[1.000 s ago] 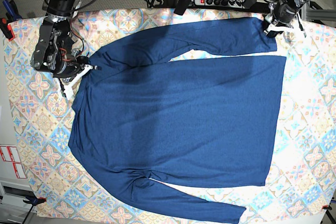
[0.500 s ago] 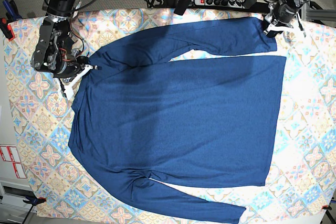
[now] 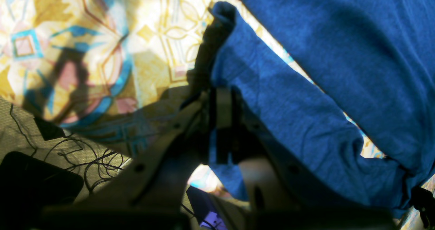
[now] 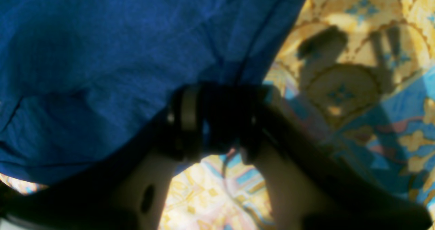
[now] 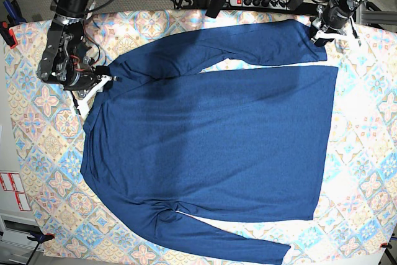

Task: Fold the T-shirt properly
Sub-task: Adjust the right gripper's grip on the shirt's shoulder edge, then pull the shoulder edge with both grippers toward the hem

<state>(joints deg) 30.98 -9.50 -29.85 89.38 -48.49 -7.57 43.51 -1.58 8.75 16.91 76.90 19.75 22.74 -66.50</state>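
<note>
The dark navy T-shirt [image 5: 211, 141] lies spread flat on the tablecloth, neck end to the left and hem to the right. Its upper sleeve runs to the back right corner. There my left gripper [image 5: 324, 34] is shut on the cuff; in the left wrist view the fingers [image 3: 222, 97] pinch blue cloth [image 3: 340, 53]. My right gripper [image 5: 92, 88] is at the shirt's upper left shoulder. In the right wrist view its jaws [image 4: 219, 121] stand apart, with the edge of the shirt [image 4: 102, 36] lying between them. The lower sleeve lies along the front edge.
The pastel tile-patterned tablecloth [image 5: 366, 128] covers the table. A power strip [image 5: 267, 1] and cables lie behind the back edge. A red clamp [image 5: 6, 32] sits at the left edge, and white labels [image 5: 13, 190] at the front left.
My right gripper's jaws have parted at the shoulder, where they were closed before. The left gripper and the shirt lie as they did.
</note>
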